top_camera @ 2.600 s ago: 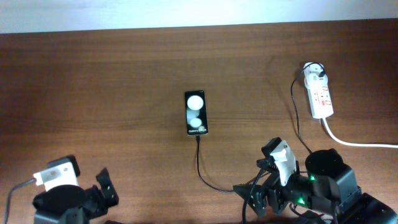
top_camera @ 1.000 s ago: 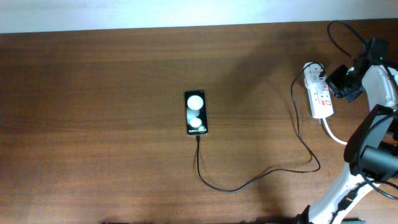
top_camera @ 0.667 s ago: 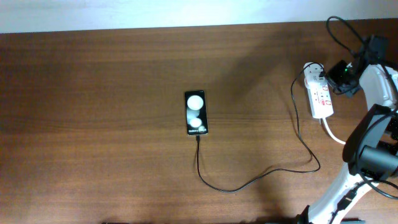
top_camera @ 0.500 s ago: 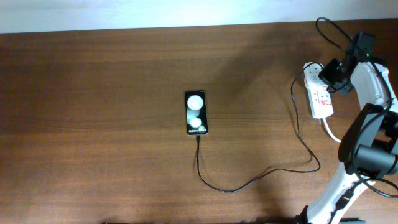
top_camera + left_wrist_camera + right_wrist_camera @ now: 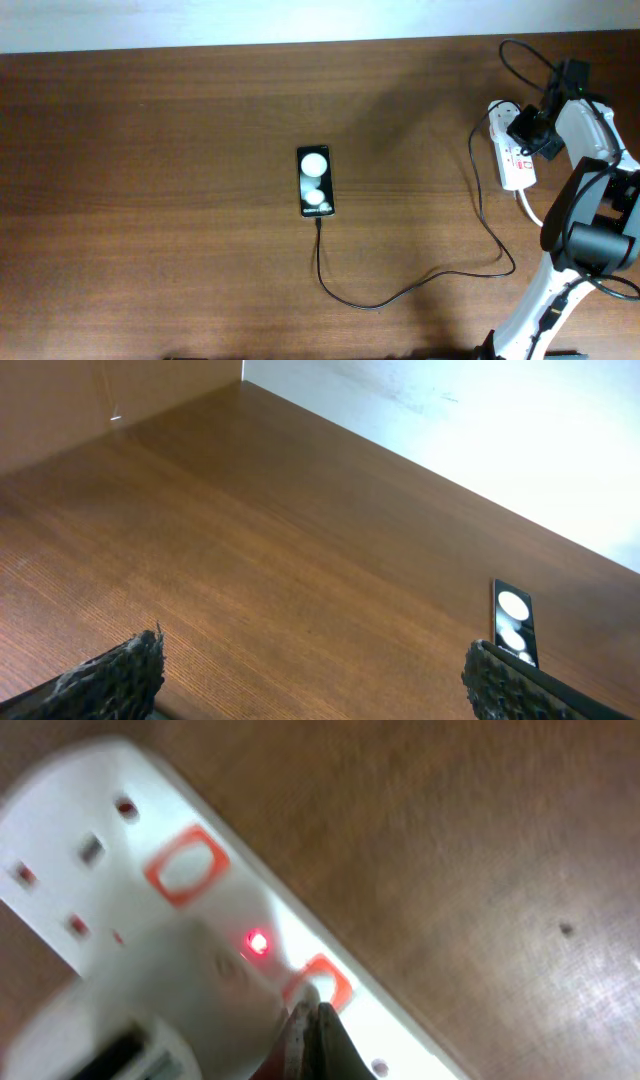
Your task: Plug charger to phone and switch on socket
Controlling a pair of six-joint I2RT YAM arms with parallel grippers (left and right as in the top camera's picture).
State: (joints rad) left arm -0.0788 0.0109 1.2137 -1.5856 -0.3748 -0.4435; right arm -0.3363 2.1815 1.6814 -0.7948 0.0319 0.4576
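On my brown wooden table (image 5: 150, 200) I count one glossy black slab phone (image 5: 315, 181) bearing two round white spots (image 5: 314, 164), one thin black charger cable (image 5: 318, 250) with one white adapter (image 5: 503, 112), and one narrow white power strip (image 5: 517, 165) with one thick white cord (image 5: 530, 210). My right wrist camera shows two red-framed switches (image 5: 187, 866) and one glowing red light (image 5: 257, 942).

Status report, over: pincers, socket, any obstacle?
Left pincer open. Right pincer shut, tips at socket switch, red lamp lit. Charger in phone. No obstacle seen.
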